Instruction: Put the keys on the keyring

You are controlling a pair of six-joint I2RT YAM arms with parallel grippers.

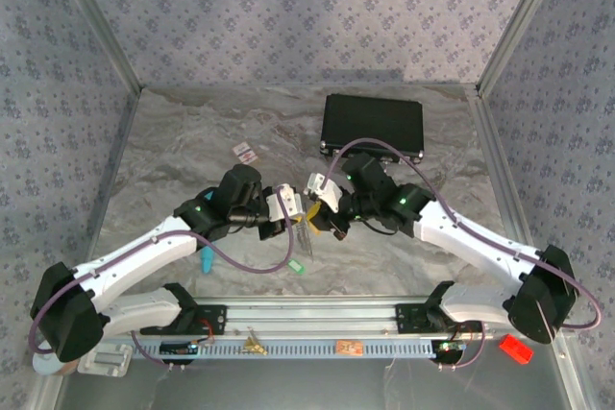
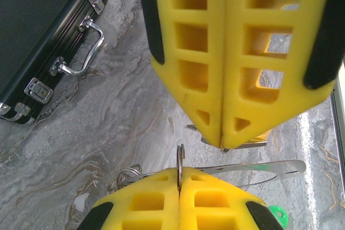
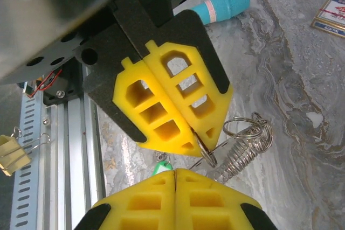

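Marbled tabletop [image 1: 173, 151]: left gripper [image 2: 179, 179] clamps a thin metal ring [image 2: 179, 157], right gripper [image 3: 174, 172] closes on something unclear; the ring needs rigid, steady holding during threading

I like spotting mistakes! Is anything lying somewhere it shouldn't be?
Yes, one thing: a small pale-yellow binder clip with wire handles lies on the slotted metal rail, off the grey marbled table. Nothing looks spilled or broken.

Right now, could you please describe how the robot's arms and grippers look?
The left arm and right arm have white shells, black joints and looping purple cables. The left gripper and right gripper have yellow latticed fingers with black backing.
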